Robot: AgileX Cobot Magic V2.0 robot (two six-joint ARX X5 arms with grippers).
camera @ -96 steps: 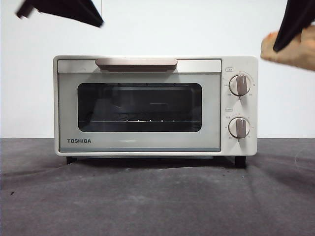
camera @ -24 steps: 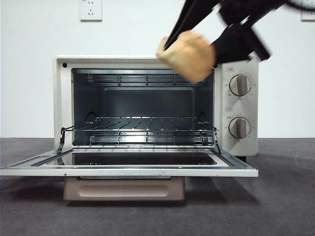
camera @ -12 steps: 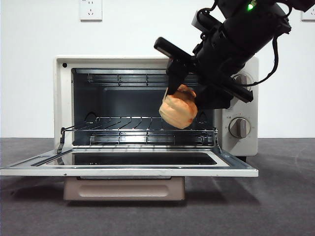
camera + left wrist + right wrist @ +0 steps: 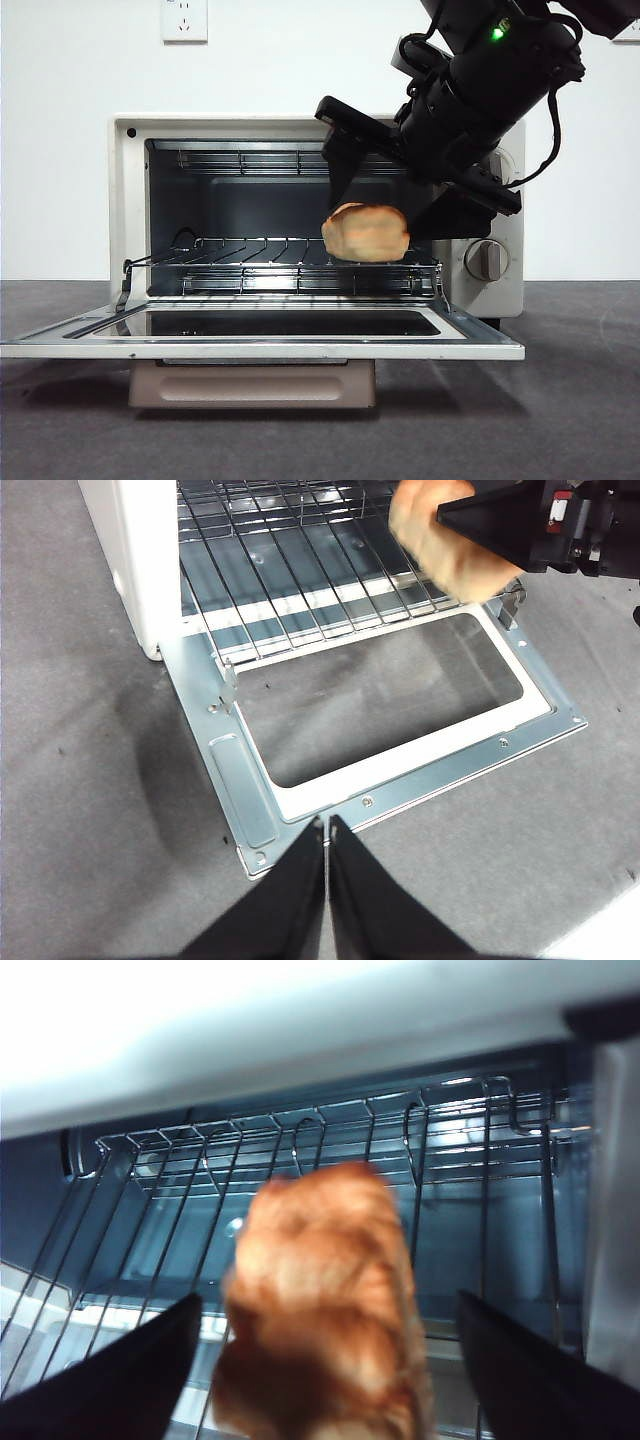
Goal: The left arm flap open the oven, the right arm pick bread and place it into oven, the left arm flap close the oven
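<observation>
Lowered since half a second ago, the bread now sits on the wire rack at the right front of the oven, no longer hanging above it. Spread wide, the right tool has a jaw either side of the loaf, apparently clear of it. Shut with its jaws together, the left tool hovers short of the dropped door. A dark grey worktop meets a white wall with a socket. Lumpy and golden-brown, the loaf has a pale orange crust.
</observation>
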